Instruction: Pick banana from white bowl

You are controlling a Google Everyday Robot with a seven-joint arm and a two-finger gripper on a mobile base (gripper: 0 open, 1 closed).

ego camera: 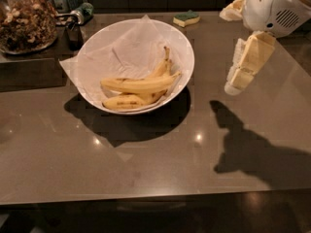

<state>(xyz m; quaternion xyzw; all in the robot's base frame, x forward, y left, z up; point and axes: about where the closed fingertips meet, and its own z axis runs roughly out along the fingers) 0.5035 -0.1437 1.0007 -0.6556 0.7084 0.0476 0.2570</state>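
The white bowl stands on the dark table, left of centre, lined with crinkled white paper. The banana, long, fairly straight and smooth yellow, lies across the bowl's front half. A shorter speckled banana lies in front of it, and another one leans behind it. My gripper hangs in the air to the right of the bowl, above the table and clear of the rim. It is open and empty, with one cream finger pointing down-left and the other higher up.
A glass jar of nuts stands at the back left beside a dark holder. A green and yellow sponge lies behind the bowl. The table's front edge runs along the bottom.
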